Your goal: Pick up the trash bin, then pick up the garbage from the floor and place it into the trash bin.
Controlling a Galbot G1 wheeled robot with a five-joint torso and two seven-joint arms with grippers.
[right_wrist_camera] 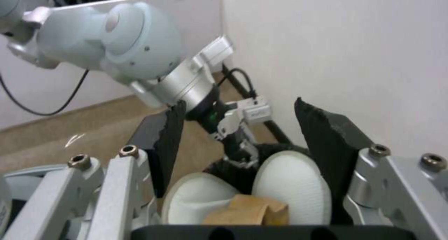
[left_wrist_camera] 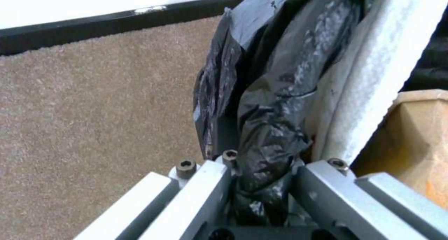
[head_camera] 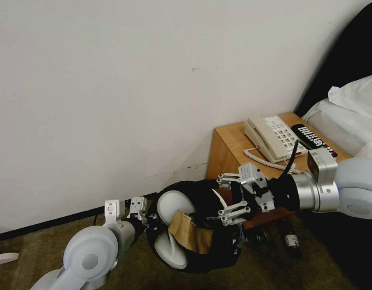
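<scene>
Trash bin (head_camera: 202, 257), black-bag lined, hangs tilted just off the carpet (head_camera: 153, 278) close to the wall (head_camera: 113, 80), mouth facing the robot, w/ two white slippers (head_camera: 173, 205) and a brown cardboard piece (head_camera: 190, 233) poking out; left gripper (left_wrist_camera: 261, 184) is pinching the bag-covered rim at the bin's left edge. Right gripper (head_camera: 230, 197) hovers at the bin's right edge, fingers spread, nothing between them, tight against the wooden nightstand (head_camera: 230, 149) carrying phone (head_camera: 274, 139) and remote (head_camera: 314, 139). Bottles (head_camera: 290, 237) lie on the floor right of the bin; open carpet mainly near and left.
</scene>
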